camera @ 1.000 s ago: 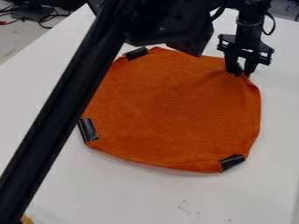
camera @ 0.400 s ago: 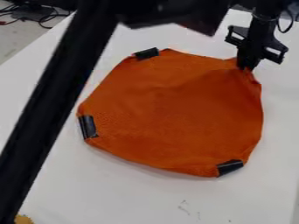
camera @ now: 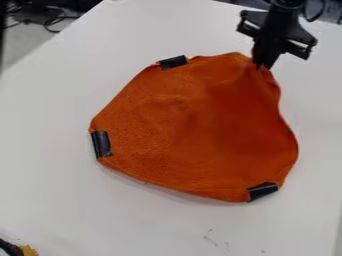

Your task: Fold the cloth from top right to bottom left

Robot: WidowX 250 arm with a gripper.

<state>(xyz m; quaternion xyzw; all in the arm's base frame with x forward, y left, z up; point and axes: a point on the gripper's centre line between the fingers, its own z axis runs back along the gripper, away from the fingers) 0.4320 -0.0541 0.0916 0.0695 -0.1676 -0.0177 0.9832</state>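
A white table point(camera: 53, 190) is spreading out beneath and around the orange cloth point(camera: 194, 125), the landmark here, which is lying across its middle with most of its fabric resting down. At the cloth's top right corner the black gripper point(camera: 262, 65) is hanging, its jaws pressing together on a pinch of fabric and seemingly holding it up a little. Three black tape patches are marking the cloth's other corners: the upper left patch point(camera: 173, 62), the lower left patch point(camera: 101, 144) and the lower right patch point(camera: 262, 191). Beyond the cloth's lower left, near the table's edge, a small yellow object point(camera: 28, 250) is sitting. The fold is only beginning, I am judging, and the thin pinch is posing the main risk: too quick a pull could be letting the corner slip out. A low path could be dragging the whole cloth along, since nothing visible is pinning the lower left corner. Too steep a line could be bunching the slack under the grip, and releasing short or off the diagonal could be leaving the fold crooked.
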